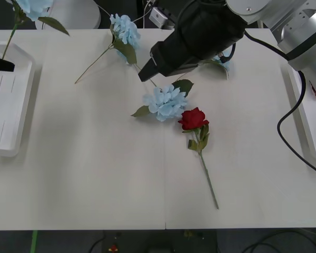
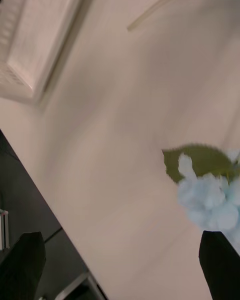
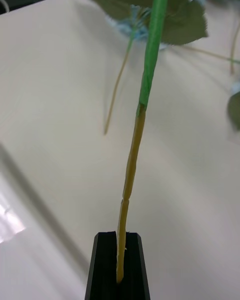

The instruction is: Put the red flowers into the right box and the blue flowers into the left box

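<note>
While the left gripper (image 3: 118, 265) hangs over the left box (image 1: 5, 113), its two black fingers are pinched tight on the yellow lower end of a blue flower's stem (image 3: 131, 170), and that blue flower (image 1: 32, 6) rises beyond the far end of the left box with its head at the table's back edge. Over the back of the table (image 1: 95, 174), well to the right of the left box, the right gripper (image 2: 120, 265) hovers with its black fingers spread wide and holding nothing, just above a second blue flower (image 1: 165, 102) lying near the table's middle. A red flower (image 1: 193, 118) lies touching that bloom on the side away from the left box, its stem running toward the front edge. A third blue flower (image 1: 125, 29) lies further back. The right box (image 1: 308, 118) sits at the opposite end of the table from the left box.
</note>
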Action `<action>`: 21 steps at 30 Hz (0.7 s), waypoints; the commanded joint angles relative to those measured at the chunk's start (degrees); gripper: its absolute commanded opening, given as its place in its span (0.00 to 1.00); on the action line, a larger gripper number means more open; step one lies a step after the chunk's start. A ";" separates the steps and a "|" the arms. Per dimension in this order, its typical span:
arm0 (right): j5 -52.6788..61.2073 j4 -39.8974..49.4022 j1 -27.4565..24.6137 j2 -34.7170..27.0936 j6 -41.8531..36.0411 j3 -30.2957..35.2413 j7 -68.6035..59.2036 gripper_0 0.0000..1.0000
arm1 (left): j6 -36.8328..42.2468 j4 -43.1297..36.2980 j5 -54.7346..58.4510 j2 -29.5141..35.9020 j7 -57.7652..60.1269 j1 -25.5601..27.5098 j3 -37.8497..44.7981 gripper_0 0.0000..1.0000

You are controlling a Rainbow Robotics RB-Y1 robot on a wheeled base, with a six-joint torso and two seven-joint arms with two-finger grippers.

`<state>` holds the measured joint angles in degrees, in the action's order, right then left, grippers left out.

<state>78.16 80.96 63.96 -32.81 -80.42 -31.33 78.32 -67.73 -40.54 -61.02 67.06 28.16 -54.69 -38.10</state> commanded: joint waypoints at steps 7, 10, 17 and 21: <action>-12.24 10.10 -1.56 -2.08 -22.32 -1.27 -20.13 0.89 | 0.75 12.77 -19.31 2.81 1.02 -0.77 1.36 0.00; -15.40 12.12 -3.93 -2.08 -25.49 -1.27 -20.84 0.89 | 3.22 16.11 -22.91 1.58 1.99 -0.86 1.28 0.00; -24.37 15.90 -10.43 -1.20 -29.58 -1.98 -19.70 0.89 | 14.99 17.16 -33.90 -4.05 12.97 -0.86 -2.59 0.00; -29.64 17.57 -14.30 -0.15 -28.83 -3.65 -19.08 0.90 | 18.42 15.23 -37.06 -6.68 21.59 -0.86 -8.92 0.00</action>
<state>51.70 95.81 52.25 -33.50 -109.49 -33.23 58.94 -51.06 -23.32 -96.64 62.22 44.52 -54.68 -40.85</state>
